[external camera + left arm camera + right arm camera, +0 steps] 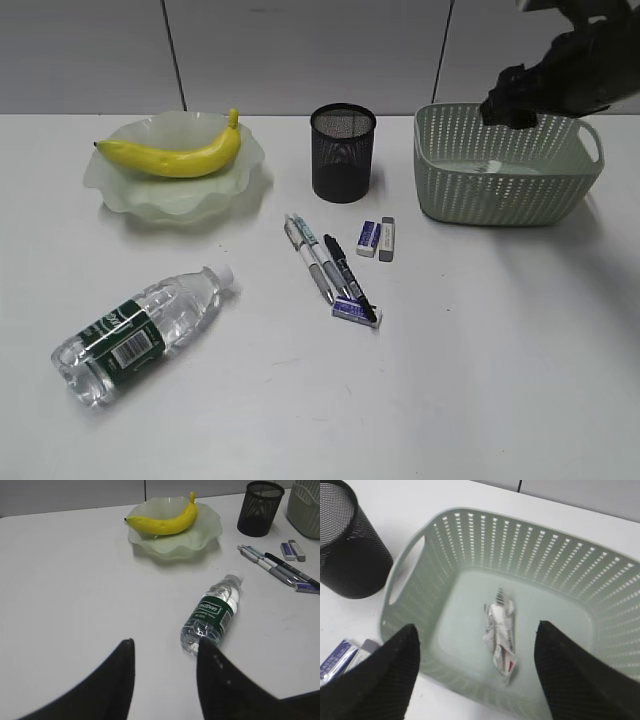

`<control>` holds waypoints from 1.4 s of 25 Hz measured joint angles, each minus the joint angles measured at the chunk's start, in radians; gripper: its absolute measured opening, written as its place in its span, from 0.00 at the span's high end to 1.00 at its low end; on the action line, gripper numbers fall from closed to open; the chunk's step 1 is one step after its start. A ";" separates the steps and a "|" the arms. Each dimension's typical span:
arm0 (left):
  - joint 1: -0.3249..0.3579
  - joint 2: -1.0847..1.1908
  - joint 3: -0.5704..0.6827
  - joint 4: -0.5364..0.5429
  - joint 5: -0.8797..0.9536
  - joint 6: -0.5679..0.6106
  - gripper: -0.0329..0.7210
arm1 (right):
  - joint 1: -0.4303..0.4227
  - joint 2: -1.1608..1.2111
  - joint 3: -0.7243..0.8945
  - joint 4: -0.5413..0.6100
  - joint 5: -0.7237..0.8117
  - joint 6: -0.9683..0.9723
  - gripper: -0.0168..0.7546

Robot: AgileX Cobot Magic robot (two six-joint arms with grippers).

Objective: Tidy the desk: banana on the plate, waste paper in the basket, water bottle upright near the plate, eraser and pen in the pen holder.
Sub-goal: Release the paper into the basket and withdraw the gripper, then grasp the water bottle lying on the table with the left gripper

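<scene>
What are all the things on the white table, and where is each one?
banana: one, yellow, on the plate
plate: one, pale green, back left
water bottle: one, clear, green label, lying front left
pen holder: one, black mesh, back middle
pens: three, white and black, middle
erasers: three, beside the pens
basket: one, green, back right
waste paper: one, white, in basket
left gripper: open, near bottle
right gripper: open, over basket

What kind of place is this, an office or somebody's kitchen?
Probably a staged office desk: a plain white tabletop against grey panelled walls, with pens and erasers beside a black mesh pen holder. The banana on a plate looks like a snack.
</scene>
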 joint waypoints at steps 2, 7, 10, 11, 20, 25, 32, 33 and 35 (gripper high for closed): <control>0.000 0.000 0.000 0.000 0.000 0.000 0.55 | 0.000 -0.053 0.000 0.000 0.080 0.000 0.26; 0.000 0.000 0.000 0.000 0.000 0.000 0.55 | 0.000 -0.188 0.000 -0.011 0.405 0.049 0.28; 0.000 0.000 0.000 0.000 0.000 0.000 0.55 | 0.000 -0.266 0.008 -0.035 0.568 0.115 0.28; 0.000 0.000 0.000 0.000 0.000 0.000 0.55 | 0.000 -0.300 0.023 -0.048 0.599 0.128 0.28; 0.000 0.000 0.000 0.000 0.000 0.000 0.55 | 0.000 -0.726 0.268 -0.118 0.779 0.182 0.28; 0.000 0.000 0.000 0.000 0.000 0.000 0.55 | 0.000 -1.015 0.440 -0.128 0.840 0.199 0.28; 0.000 0.003 0.000 -0.010 -0.002 0.000 0.55 | 0.000 -1.393 0.605 -0.202 0.853 0.245 0.28; 0.000 0.013 0.000 -0.018 -0.004 0.004 0.55 | 0.000 -1.437 0.621 -0.205 0.845 0.247 0.28; 0.000 0.053 -0.005 -0.042 -0.014 0.029 0.55 | 0.000 -1.529 0.650 -0.210 0.840 0.249 0.28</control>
